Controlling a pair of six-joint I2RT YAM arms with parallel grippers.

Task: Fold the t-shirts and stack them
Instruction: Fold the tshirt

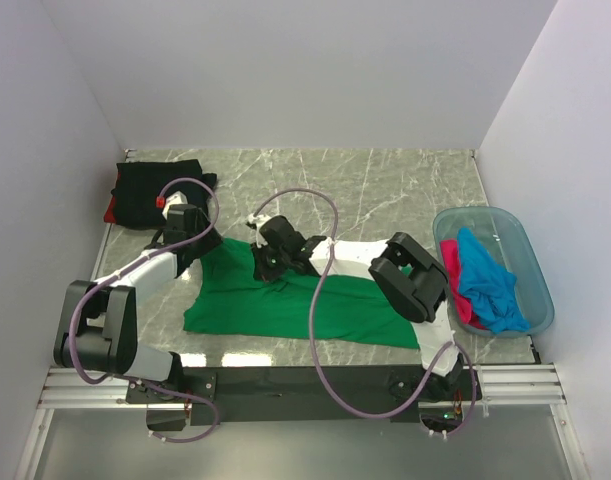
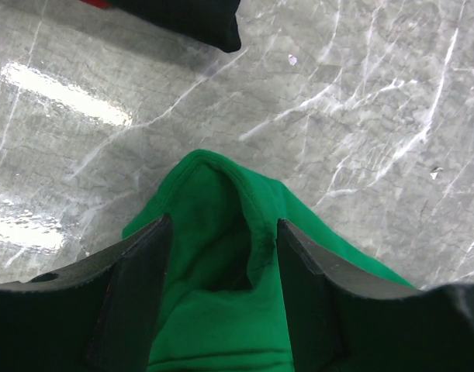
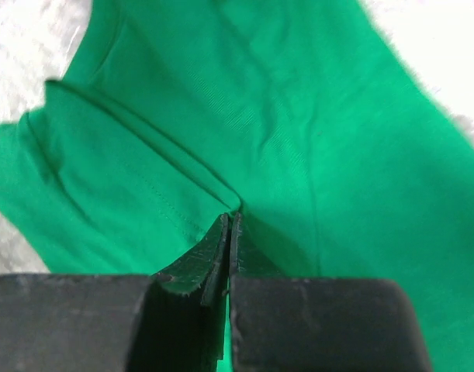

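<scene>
A bright green t-shirt (image 1: 285, 305) lies spread flat near the front of the marble table. My right gripper (image 1: 267, 266) reaches over its upper edge and is shut (image 3: 230, 221) on a raised crease of the green cloth (image 3: 314, 155). At the shirt's far left corner my left gripper (image 1: 207, 250) stands open (image 2: 223, 232), its fingers (image 2: 136, 287) on either side of a bunched green sleeve (image 2: 221, 186). A folded black t-shirt (image 1: 157, 190) rests at the back left with a red one (image 1: 111, 213) showing under it. Blue (image 1: 488, 285) and pink (image 1: 453, 262) t-shirts lie crumpled in the tub.
A translucent blue plastic tub (image 1: 538, 300) stands at the right edge of the table. White walls close in the back and both sides. The arms' cables loop over the green shirt, and bare marble (image 1: 385, 190) lies behind it.
</scene>
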